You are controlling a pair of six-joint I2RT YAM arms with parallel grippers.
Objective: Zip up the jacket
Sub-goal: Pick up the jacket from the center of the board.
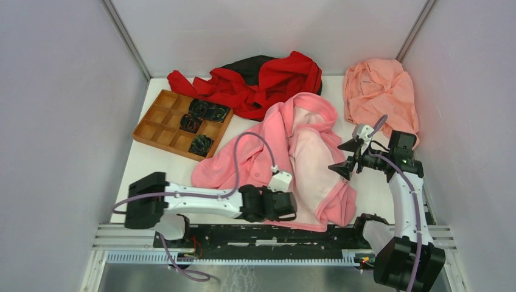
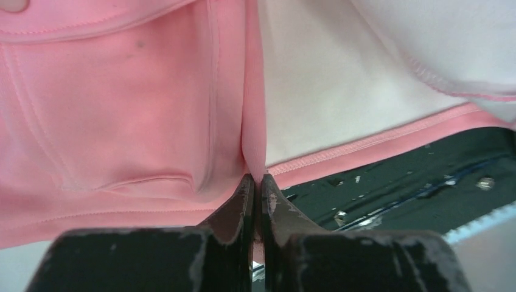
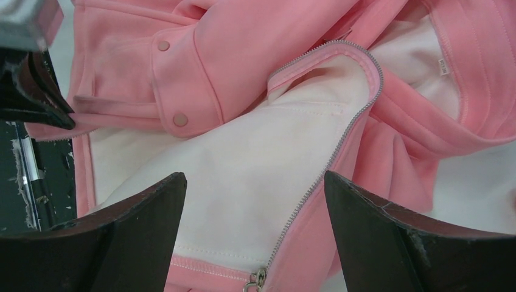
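Note:
The bright pink jacket point(image 1: 286, 152) lies open at the table's middle, its paler lining point(image 1: 313, 161) facing up. My left gripper point(image 1: 291, 205) is shut on the jacket's front edge at the bottom hem; in the left wrist view a fold of pink fabric point(image 2: 254, 146) is pinched between the jaws point(image 2: 255, 182). My right gripper point(image 1: 342, 157) is open above the jacket's right side. In the right wrist view point(image 3: 255, 182) the zipper teeth point(image 3: 341, 146) run up the right front edge, and the small metal pull point(image 3: 255, 281) sits at the bottom between the spread fingers.
A red-and-black garment point(image 1: 261, 79) lies at the back. A salmon-peach cloth point(image 1: 380, 91) lies at the back right. A brown divided tray point(image 1: 182, 125) with black items stands at the left. Grey walls enclose the table.

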